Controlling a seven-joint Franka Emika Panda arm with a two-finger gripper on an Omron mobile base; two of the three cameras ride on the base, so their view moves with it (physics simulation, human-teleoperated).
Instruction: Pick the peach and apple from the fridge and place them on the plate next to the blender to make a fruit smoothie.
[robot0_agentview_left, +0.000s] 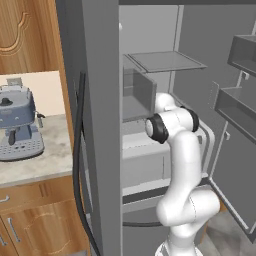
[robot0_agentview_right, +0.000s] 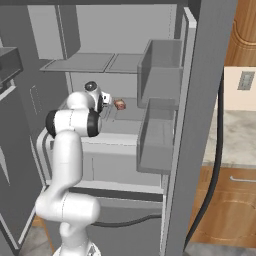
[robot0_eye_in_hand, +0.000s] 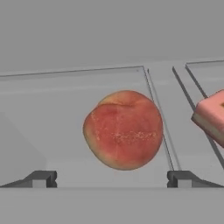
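The peach (robot0_eye_in_hand: 123, 130), round and orange-red with a paler rim, lies on a grey shelf (robot0_eye_in_hand: 57, 100) inside the open fridge (robot0_agentview_right: 200, 100). It sits straight ahead of my gripper (robot0_eye_in_hand: 113, 179) and centred between the wide-apart fingertips (robot0_eye_in_hand: 43, 178), with nothing held. In the right base view my hand (robot0_agentview_right: 100, 99) reaches over the middle shelf and covers the peach. From the left base view the fridge (robot0_agentview_left: 100, 100) stands open with my arm reaching in. The apple, the plate and the blender are out of view.
A flat pinkish block (robot0_eye_in_hand: 212, 116) lies on the shelf just right of the peach, and it shows beside my hand (robot0_agentview_right: 120, 104). Door bins (robot0_agentview_right: 160, 125) hang close on the right. A blue-grey coffee machine (robot0_agentview_left: 17, 125) stands on the counter to the left.
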